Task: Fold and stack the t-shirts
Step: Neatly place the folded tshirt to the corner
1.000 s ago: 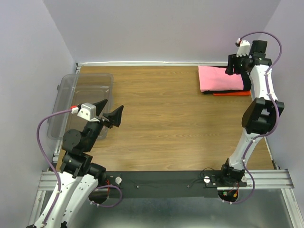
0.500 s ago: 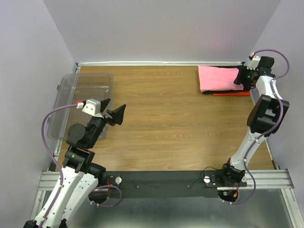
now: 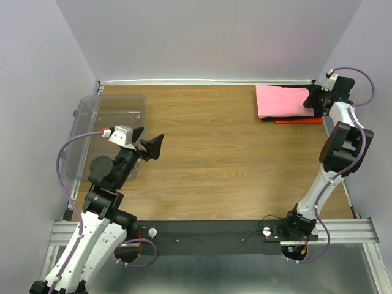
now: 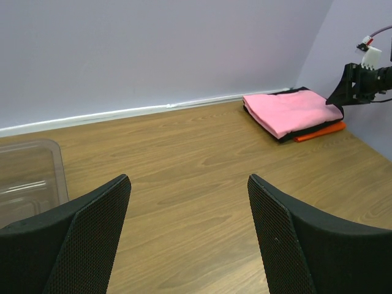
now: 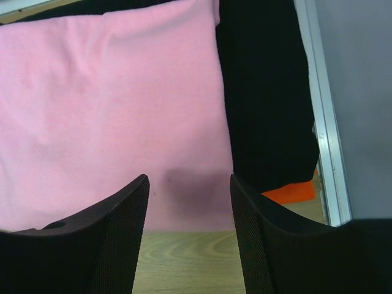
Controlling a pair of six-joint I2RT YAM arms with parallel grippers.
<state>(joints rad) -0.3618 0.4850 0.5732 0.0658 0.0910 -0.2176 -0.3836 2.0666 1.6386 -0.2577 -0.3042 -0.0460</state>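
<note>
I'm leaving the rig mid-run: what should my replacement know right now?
Left gripper: open, empty, hovering near the tub.
Right gripper: open, empty, above the right end of the pink shirt.
Shirts: folded in one pile at the far right corner, pink on black on orange.
Done: folding and stacking, by the look of it.
Left: probably only adjusting the pink shirt with the right gripper.

Shirts stacked at far-right corner of table [image 3: 214,165]: top shirt [image 3: 282,101] on middle shirt [image 5: 263,92], bottom shirt [image 3: 300,121] under both, poking out at front. Tub [image 3: 79,116] on table's left edge, well apart from stack. Left fingers [image 4: 92,233] just right of tub, above table. Right fingers [image 5: 116,233] at stack's right end, above top shirt's edge.
</note>
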